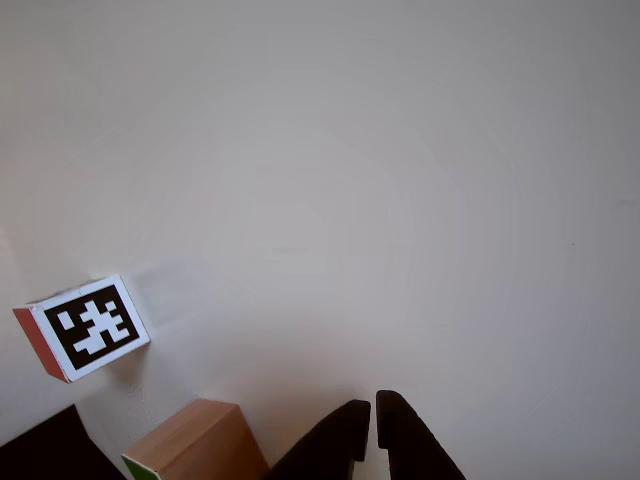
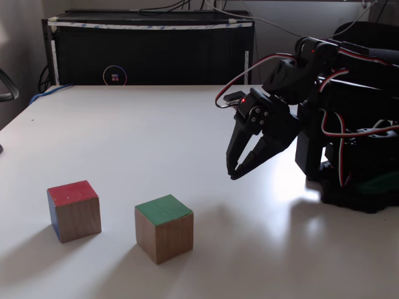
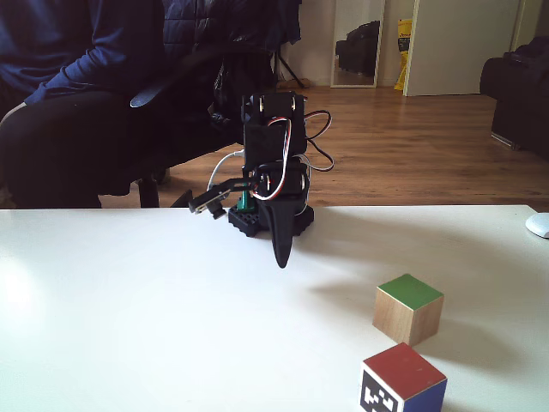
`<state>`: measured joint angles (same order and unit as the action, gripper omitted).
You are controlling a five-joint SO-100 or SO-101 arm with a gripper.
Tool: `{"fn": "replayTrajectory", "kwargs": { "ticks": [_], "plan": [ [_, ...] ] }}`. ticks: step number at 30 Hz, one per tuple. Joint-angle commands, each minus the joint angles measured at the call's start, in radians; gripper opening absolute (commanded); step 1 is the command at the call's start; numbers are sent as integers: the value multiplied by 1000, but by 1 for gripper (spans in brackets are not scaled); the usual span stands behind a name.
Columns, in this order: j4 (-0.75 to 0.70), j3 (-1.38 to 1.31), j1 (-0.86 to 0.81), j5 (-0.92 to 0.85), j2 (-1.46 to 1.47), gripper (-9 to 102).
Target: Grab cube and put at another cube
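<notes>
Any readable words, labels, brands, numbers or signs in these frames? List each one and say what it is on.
There are no readable words or numbers.
Red cube: a black-and-white square marker pattern with a white border, a code and not text; part of another shows in a fixed view.
Black cabinet behind the table: a small round sticker, too small to read.
Green-topped wooden cube: no markings seen.

Two cubes are sitting on the table (image 2: 124,131) — one wooden cube (image 2: 164,228) with a green top and one red-topped marker cube (image 2: 73,210). One arm is standing there, carrying one gripper (image 2: 233,174).
</notes>
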<state>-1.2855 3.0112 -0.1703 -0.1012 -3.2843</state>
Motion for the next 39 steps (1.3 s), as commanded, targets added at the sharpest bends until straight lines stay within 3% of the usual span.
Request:
{"fn": "replayTrajectory", "kwargs": {
  "ticks": [1, 19, 24, 27, 39],
  "plan": [
    [-5, -43, -38, 60, -5, 0],
    [-2, -43, -41, 54, -5, 0],
    [123, -52, -57, -52, -5, 1],
    [110, -198, -26, -43, 34, 8],
    [3, -830, 212, -29, 719, 31]
  ]
}}
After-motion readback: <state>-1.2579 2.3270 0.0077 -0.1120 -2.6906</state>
